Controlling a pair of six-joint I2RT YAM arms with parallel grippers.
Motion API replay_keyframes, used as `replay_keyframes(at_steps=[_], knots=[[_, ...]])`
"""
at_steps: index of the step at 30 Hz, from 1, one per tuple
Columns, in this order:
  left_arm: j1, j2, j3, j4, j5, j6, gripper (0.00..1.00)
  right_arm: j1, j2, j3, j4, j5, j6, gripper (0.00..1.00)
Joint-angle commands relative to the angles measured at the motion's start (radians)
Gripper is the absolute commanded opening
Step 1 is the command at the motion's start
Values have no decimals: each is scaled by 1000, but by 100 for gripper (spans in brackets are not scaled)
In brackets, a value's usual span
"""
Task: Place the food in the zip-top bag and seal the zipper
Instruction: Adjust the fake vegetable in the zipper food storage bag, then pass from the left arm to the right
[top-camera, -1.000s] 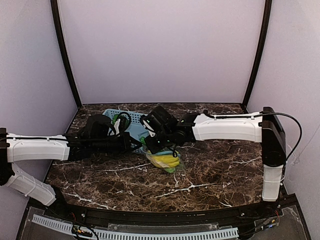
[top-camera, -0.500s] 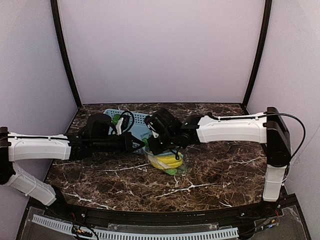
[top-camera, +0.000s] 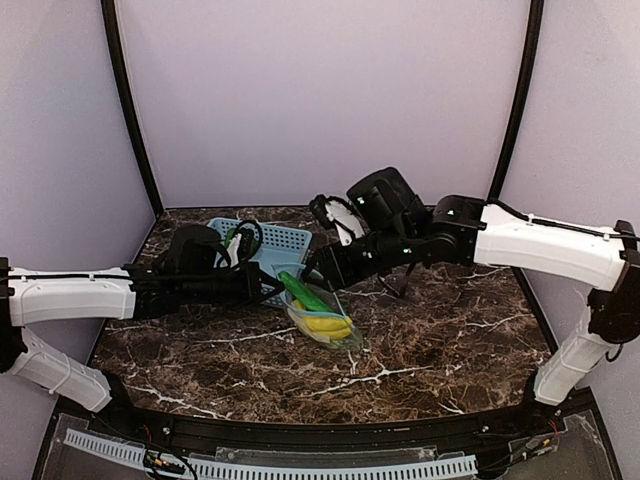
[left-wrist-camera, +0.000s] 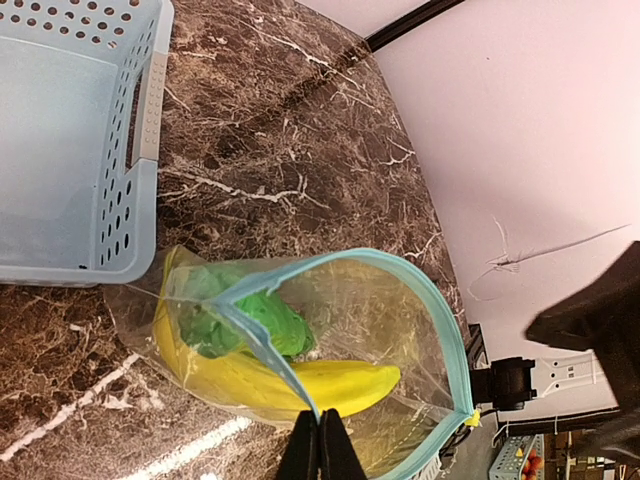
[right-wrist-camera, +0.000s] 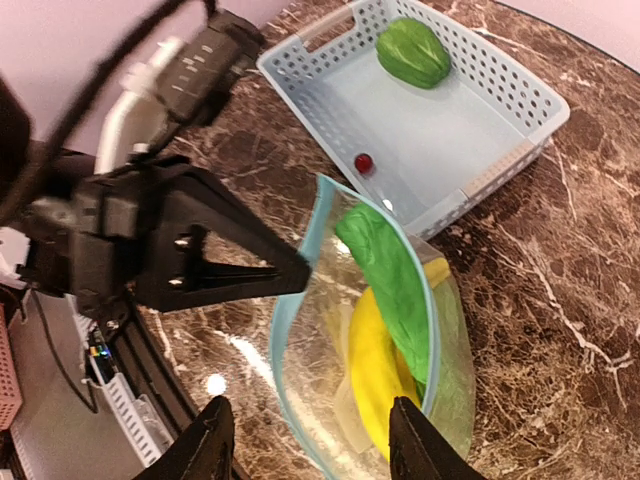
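Note:
The clear zip-top bag (top-camera: 338, 332) lies on the marble, mouth held open. Inside it lie a yellow banana (left-wrist-camera: 345, 385) and a green cucumber-like piece (right-wrist-camera: 392, 275), whose end pokes out of the mouth (top-camera: 303, 292). My left gripper (left-wrist-camera: 320, 425) is shut on the light-blue zipper (left-wrist-camera: 454, 354) at the near lip. My right gripper (right-wrist-camera: 315, 445) hovers open above the mouth, nothing between its fingers. In the top view the right gripper (top-camera: 320, 272) is just up and right of the bag. A dark green bell pepper (right-wrist-camera: 413, 52) sits in the basket.
The light-blue slotted basket (top-camera: 268, 243) stands just behind the bag, touching its far side. A small red ball (right-wrist-camera: 364, 162) lies on the basket floor. The left arm (top-camera: 150, 285) stretches low across the table's left half.
My right gripper has opened and lifted up and to the right, away from the bag. The green cucumber piece now rests in the bag mouth. The left gripper has held still.

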Motion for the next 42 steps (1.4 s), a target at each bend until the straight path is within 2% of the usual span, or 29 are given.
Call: replay_keyframes(at_steps=[1,6,11,24,40,42], knots=[[-3,5,24,2,4,-5,1,-3,-77,-48,5,-119,31,53],[-3,12,32,2,9,-2,1,-5,-116,-86,-31,-7,63,54],[-3,12,29,6,11,-6,1,-3,-52,-35,-157,141,86,48],[-3,14,27,6,14,-11,1,4,71,57,-160,171,57,34],[-3,18,38,5,22,-5,1,6,112,106,-187,209,79,0],[-3,16,41,0,20,1,1,6,96,103,-193,225,86,0]])
